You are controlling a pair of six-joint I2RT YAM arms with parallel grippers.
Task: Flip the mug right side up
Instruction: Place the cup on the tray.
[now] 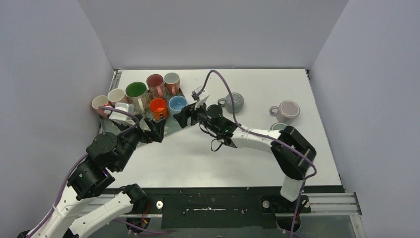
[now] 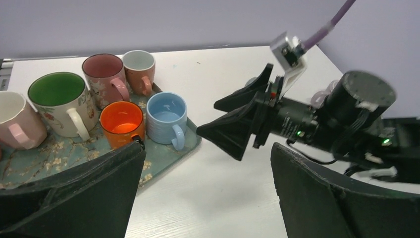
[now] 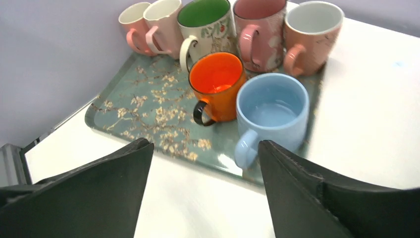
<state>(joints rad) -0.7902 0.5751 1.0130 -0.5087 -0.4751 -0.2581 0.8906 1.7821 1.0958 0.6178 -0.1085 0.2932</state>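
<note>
Black-fingered and spread well apart, the right gripper [image 3: 203, 146] hangs low over the near edge of the tray [image 3: 143, 109] with nothing in its grasp. Just beyond its fingertips stands the blue mug [image 3: 271, 109], mouth up, handle turned toward the gripper, at the right end of the tray's near row. No contact shows between fingers and mug. Touching or almost touching its left side is the orange mug [image 3: 218, 82], also upright, with a dark handle.

Behind those two runs a back row: a green-lined mug [image 3: 203, 20], a pink flowered mug [image 3: 257, 25] and a peach mug [image 3: 312, 29], with two pale pink mugs [image 3: 161, 15] at the tray's far left corner. All stand mouth up.

Over on the left, the left gripper [image 1: 153, 130] is fully spread too and empty, hovering near the tray's near edge.

The tray itself sits toward the desk's [image 1: 198, 158] far left corner. Right of it, off the tray, an upside-down grey-blue mug [image 1: 234, 101] and an upright lilac mug [image 1: 287, 110] stand on the bare desk, well apart.
</note>
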